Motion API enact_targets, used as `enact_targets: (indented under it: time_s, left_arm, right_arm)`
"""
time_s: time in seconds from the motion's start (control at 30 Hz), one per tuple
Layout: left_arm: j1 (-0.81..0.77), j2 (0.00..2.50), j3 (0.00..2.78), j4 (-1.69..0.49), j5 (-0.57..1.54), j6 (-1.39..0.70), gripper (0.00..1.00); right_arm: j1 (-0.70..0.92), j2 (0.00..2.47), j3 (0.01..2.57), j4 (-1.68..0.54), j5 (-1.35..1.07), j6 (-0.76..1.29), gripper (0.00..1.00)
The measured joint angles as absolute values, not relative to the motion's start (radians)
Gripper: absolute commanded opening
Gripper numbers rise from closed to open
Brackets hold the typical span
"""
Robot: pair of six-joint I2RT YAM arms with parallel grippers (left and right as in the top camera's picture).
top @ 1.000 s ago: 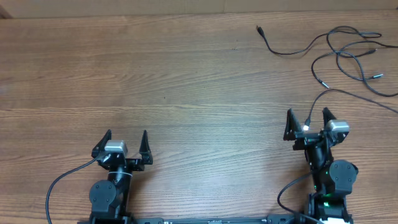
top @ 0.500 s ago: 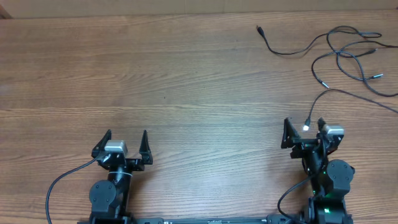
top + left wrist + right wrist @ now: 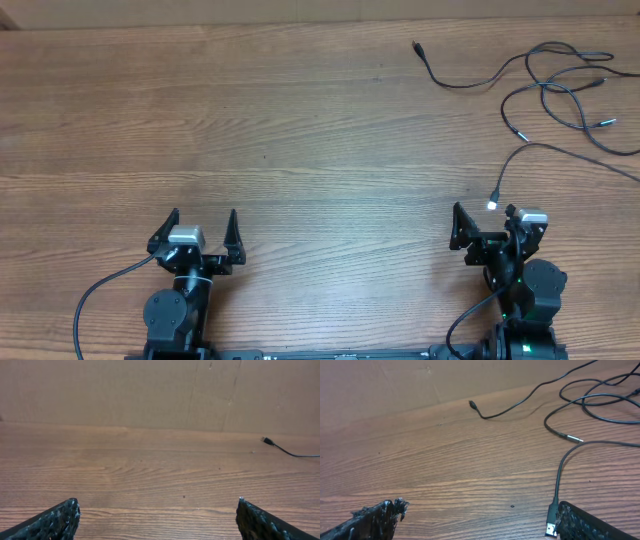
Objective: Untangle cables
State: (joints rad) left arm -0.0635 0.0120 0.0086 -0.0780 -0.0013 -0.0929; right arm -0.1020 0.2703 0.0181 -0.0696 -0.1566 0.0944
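Several thin black cables [image 3: 560,90] lie looped over one another at the table's far right. One loose end with a small plug [image 3: 416,46] reaches left of the loops. Another cable runs down to a USB plug [image 3: 493,203] lying just in front of my right gripper [image 3: 485,218]. In the right wrist view that plug [image 3: 551,525] rests beside the inner edge of the right finger [image 3: 585,522], and the gripper [image 3: 480,506] is open with nothing in it. My left gripper [image 3: 203,220] stands open at the near left, far from the cables. The left wrist view shows only the small plug [image 3: 267,440] far off, beyond the open gripper [image 3: 158,501].
A brown cardboard wall [image 3: 150,390] rises along the table's far edge. The thicker arm wiring [image 3: 100,290] trails by the left base at the near edge.
My right gripper has drawn back toward the near edge, still open. The USB plug that lay between its fingers now lies at their tips. The left arm has not moved.
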Motion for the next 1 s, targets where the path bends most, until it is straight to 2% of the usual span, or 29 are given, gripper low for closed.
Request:
enact_targets:
  time_s: [0.23, 0.67, 1.0]
  left_arm:
    - [-0.064, 0.012, 0.009, -0.078, -0.001, -0.086, 0.99]
    - [-0.064, 0.012, 0.009, -0.078, -0.001, -0.075, 1.0]
    - [-0.064, 0.012, 0.009, -0.078, -0.001, -0.075, 0.99]
  right_arm:
    - [-0.102, 0.234, 0.018, -0.072, -0.157, 0.096, 1.0]
    - [-0.102, 0.015, 0.018, -0.072, -0.158, 0.1, 1.0]
    - [-0.102, 0.012, 0.018, -0.072, -0.16, 0.101, 1.0]
